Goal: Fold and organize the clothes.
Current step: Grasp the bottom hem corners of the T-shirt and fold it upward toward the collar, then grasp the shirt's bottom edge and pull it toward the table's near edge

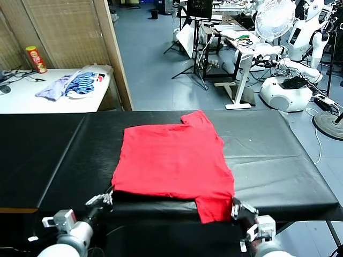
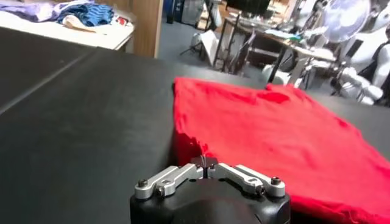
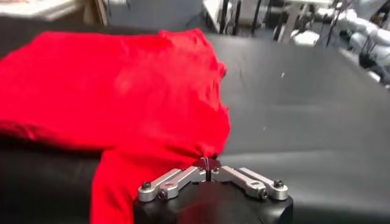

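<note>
The clothes are one bright red T-shirt point(image 1: 174, 158), its near side held up off the black table point(image 1: 278, 160) by both my grippers. One sleeve points to the far side. The other sleeve point(image 1: 213, 210) hangs over the table's near edge. My left gripper point(image 1: 109, 197) is at the shirt's near left corner, and in the left wrist view it point(image 2: 205, 165) is shut on a pinch of the red hem point(image 2: 201, 152). My right gripper point(image 1: 235, 206) is at the near right corner by the hanging sleeve. In the right wrist view it point(image 3: 208, 165) is shut on a tuft of the red cloth point(image 3: 152, 115).
A white side table point(image 1: 32, 99) at the back left holds a lavender garment point(image 1: 53, 87), a blue striped garment point(image 1: 83, 83) and a red can point(image 1: 36, 59). A wooden screen point(image 1: 75, 32) stands behind it. Desks, a fan point(image 1: 274, 19) and white robots fill the floor beyond.
</note>
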